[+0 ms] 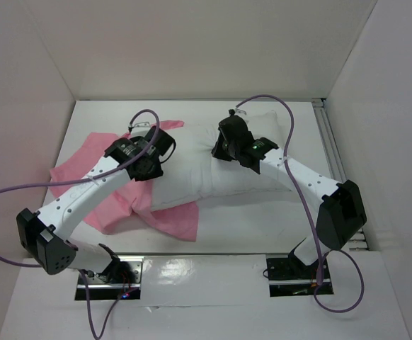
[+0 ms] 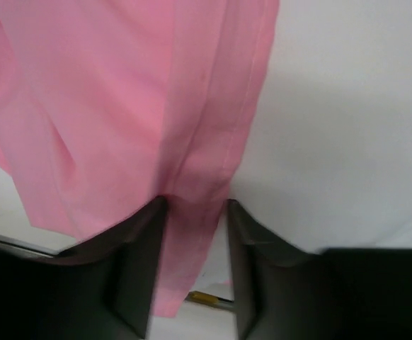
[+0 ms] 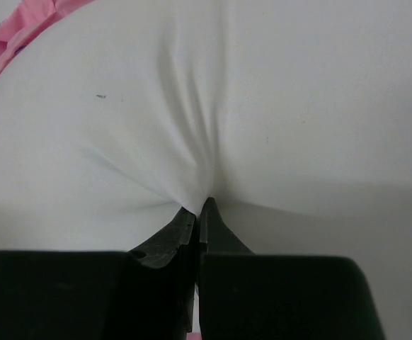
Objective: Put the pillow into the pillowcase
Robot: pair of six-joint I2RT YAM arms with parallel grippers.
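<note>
With the right gripper [image 3: 199, 212] closed tight, pinches a tuck of the pillow [image 3: 262, 106] straight ahead of the tips, likely anchoring it against sliding. With the left gripper [image 2: 192, 212] parted, straddles the pillowcase [image 2: 121, 106] hem between the jaws, pink cloth ahead-left, white pillow ahead-right; seemingly poised to grab and open the mouth.

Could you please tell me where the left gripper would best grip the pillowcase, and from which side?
Probably the hemmed edge beside the pillow: that flat strip of the pillowcase runs between the open fingers of the left gripper. Come from the pink side at the pillow's left end and close across it.
</note>
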